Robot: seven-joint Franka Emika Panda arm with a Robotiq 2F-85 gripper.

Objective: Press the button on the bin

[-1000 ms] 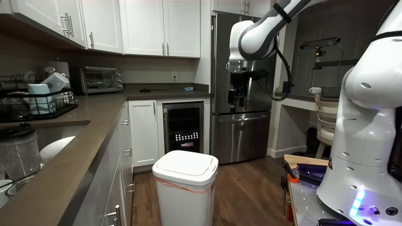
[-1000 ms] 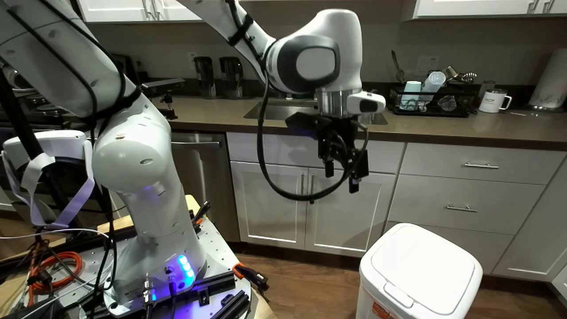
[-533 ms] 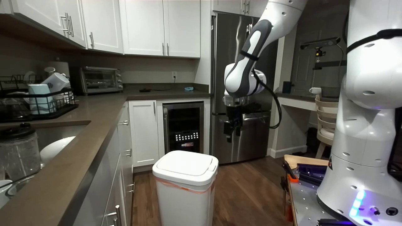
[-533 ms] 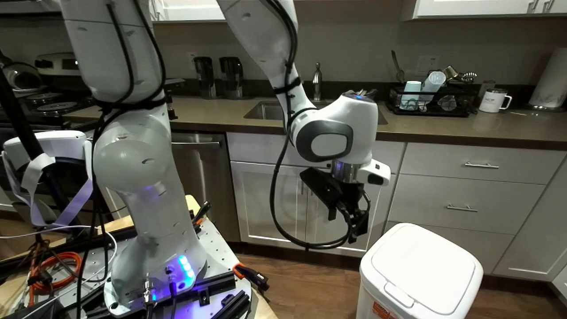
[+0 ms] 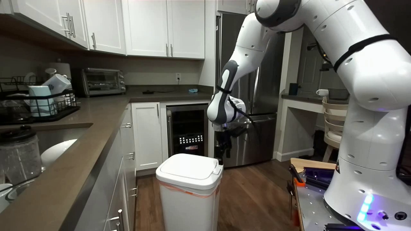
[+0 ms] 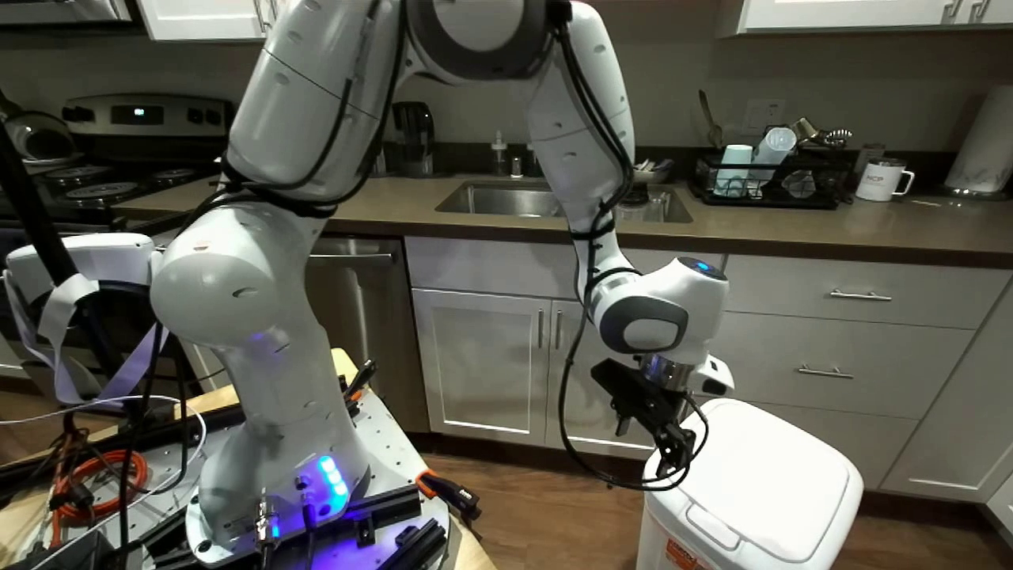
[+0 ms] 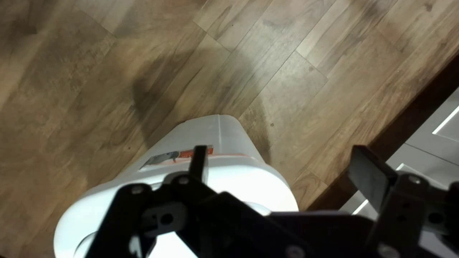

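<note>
The bin (image 5: 189, 205) is tall and white with a flat, shut lid (image 5: 188, 166); the lid also shows in an exterior view (image 6: 772, 483). A rectangular button (image 6: 712, 528) sits at the lid's edge on the side nearest the robot base; it also shows in an exterior view (image 5: 216, 170). My gripper (image 5: 224, 157) points down at the button end of the bin, by the lid's corner. I cannot tell whether it touches. In the wrist view the gripper (image 7: 281, 161) is open and empty, one finger over the lid, the other beside the bin. The arm parts hide much of the lid there.
The robot base stands on a metal-topped cart (image 5: 313, 208) with tools on it. Kitchen drawers (image 6: 831, 372) and a counter (image 6: 855, 229) run behind the bin. A steel fridge (image 5: 247, 144) stands at the back. Wood floor (image 7: 215, 71) surrounds the bin.
The arm has swung forward and down. The gripper has come from high in front of the fridge down to the bin lid's corner. The bin and its lid have not moved.
</note>
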